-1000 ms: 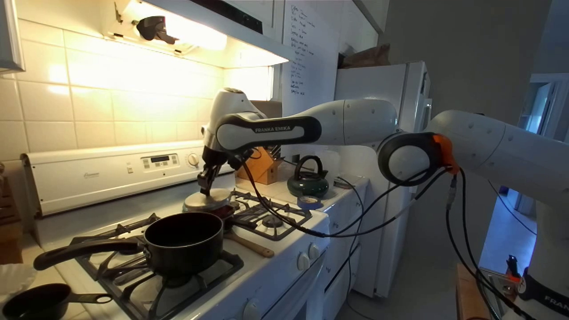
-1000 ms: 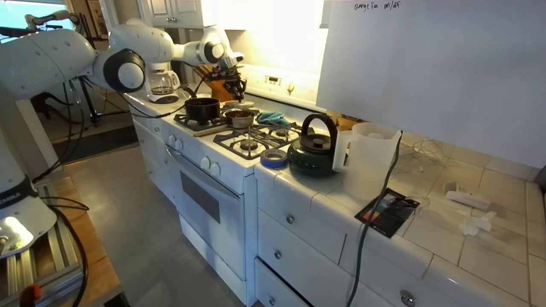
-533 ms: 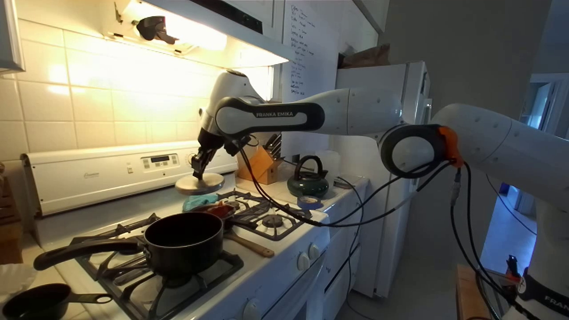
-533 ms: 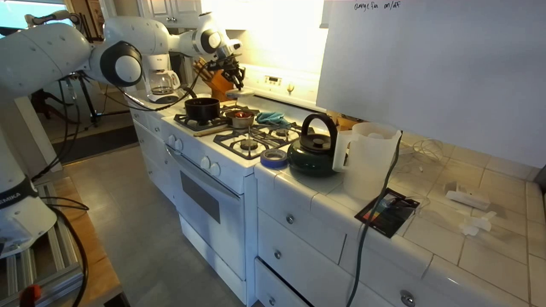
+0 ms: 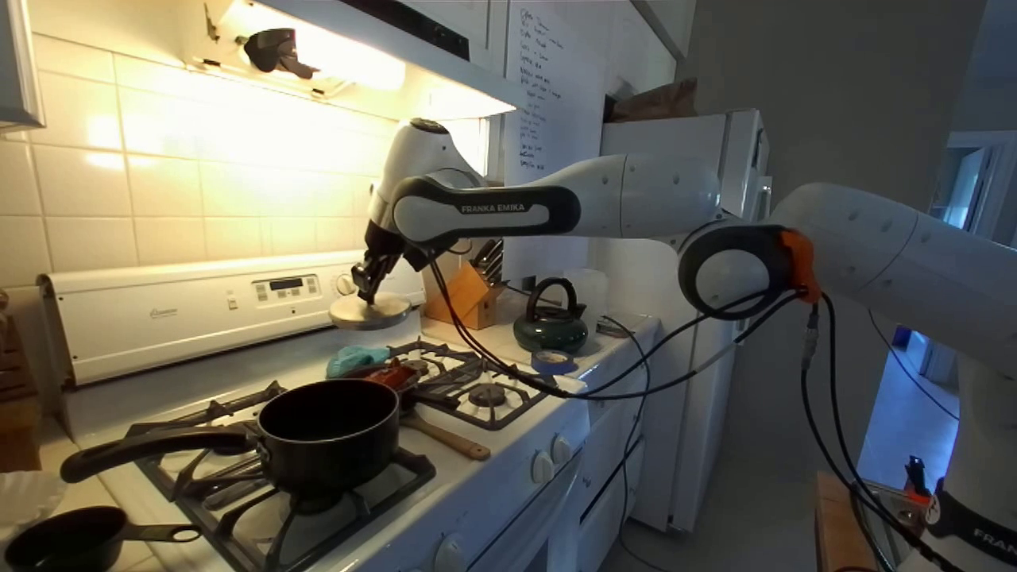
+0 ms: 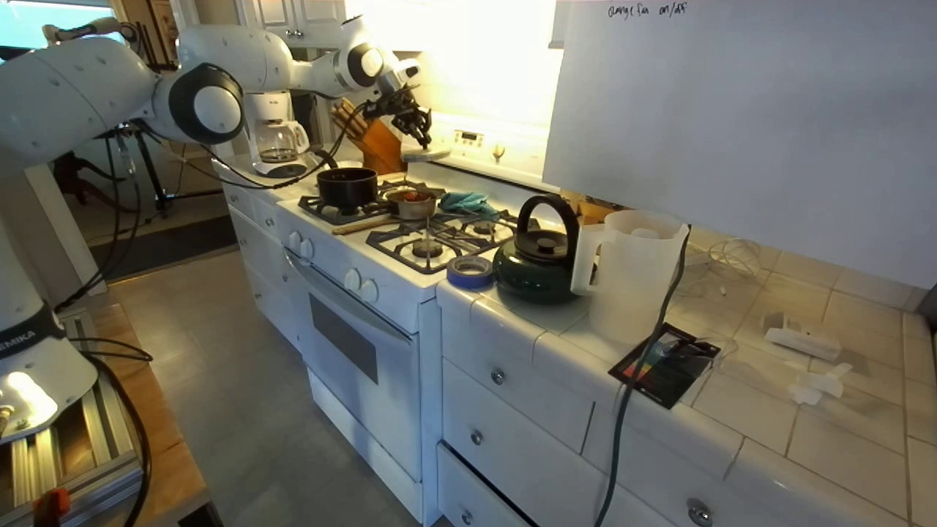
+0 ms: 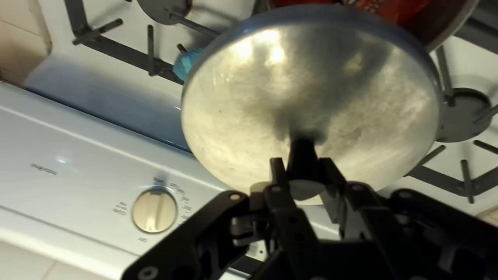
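Observation:
My gripper [image 7: 304, 165] is shut on the black knob of a round metal lid [image 7: 311, 89]. In both exterior views the gripper [image 5: 368, 295] [image 6: 423, 140] holds the lid [image 5: 357, 314] [image 6: 426, 154] in the air above the back of the stove, near the control panel. The small pot [image 6: 414, 208] stands uncovered below, with red contents [image 5: 395, 375]; part of it shows at the top of the wrist view [image 7: 463, 19]. A teal cloth [image 5: 355, 361] lies beside the pot, and also shows in the other views [image 6: 467, 205] [image 7: 186, 64].
A black saucepan [image 5: 326, 445] stands on a front burner, its handle pointing outward. A wooden utensil [image 5: 445, 438] lies on the stove. A green kettle [image 6: 536, 267], blue tape [image 6: 470, 271] and a translucent pitcher [image 6: 635, 285] stand on the counter. A knife block [image 5: 463, 295] is behind. A range hood [image 5: 381, 56] hangs above.
The lid has risen with my gripper off the small pot, exposing the red contents and the teal cloth. In the last half second it has shifted sideways and slightly up toward the control panel.

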Tool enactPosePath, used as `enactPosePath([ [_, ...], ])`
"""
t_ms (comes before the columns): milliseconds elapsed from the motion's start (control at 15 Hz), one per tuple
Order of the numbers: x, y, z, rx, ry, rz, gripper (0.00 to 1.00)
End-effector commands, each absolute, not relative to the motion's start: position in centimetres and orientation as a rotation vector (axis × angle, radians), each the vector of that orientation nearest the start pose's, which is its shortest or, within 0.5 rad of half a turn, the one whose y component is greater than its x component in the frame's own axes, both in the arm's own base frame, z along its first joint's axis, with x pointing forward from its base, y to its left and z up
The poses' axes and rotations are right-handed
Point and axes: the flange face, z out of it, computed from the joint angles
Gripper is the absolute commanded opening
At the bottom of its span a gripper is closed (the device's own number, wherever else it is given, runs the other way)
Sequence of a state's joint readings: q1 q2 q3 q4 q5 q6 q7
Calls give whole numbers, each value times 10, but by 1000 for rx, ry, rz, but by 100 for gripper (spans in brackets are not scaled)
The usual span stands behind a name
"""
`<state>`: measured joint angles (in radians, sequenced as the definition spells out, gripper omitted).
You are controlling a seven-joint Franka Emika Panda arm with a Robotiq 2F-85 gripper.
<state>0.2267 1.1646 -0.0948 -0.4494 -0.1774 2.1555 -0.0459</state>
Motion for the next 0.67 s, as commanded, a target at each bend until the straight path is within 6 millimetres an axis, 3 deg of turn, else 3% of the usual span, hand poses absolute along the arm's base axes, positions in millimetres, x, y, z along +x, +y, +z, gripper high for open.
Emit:
enactPosePath([
  [0, 828, 119, 411, -3285, -229, -910, 6],
  [333, 830, 52, 406, -3347, 226, -826, 6],
  [600, 828, 0, 390, -3302, 600, -719, 6],
])
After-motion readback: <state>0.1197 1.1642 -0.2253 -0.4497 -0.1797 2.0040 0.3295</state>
